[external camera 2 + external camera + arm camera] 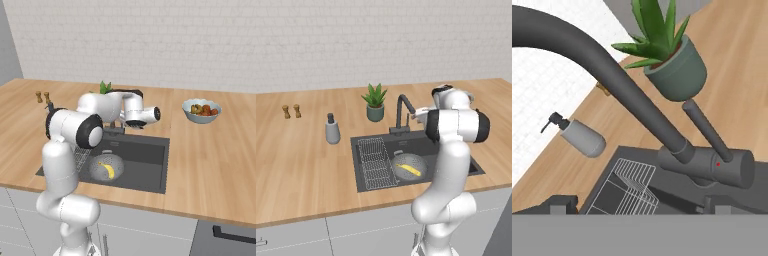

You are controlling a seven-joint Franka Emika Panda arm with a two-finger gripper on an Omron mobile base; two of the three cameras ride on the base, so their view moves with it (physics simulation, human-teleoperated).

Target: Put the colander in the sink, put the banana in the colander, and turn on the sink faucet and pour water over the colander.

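Observation:
The colander [408, 166] sits in the sink [418, 144], right of a wire rack, and the banana [409, 170] lies inside it. The right base view shows the same: the banana [106, 170] in the colander [105, 166] in the sink [147, 160]. The sink faucet [402, 113] rises behind the basin. My gripper [417, 116] hovers just to its right at spout height, open and holding nothing. In the hand view the faucet [612, 75] arcs across close ahead. Its side lever [704, 127] slants up from the body, above the right-hand one of my spread tips [639, 206].
A wire rack [376, 162] fills the basin's left part. A grey soap dispenser [332, 129] and a potted plant [375, 102] stand behind the sink, two small shakers [291, 111] farther left. A fruit bowl [201, 110] sits on the counter to the right.

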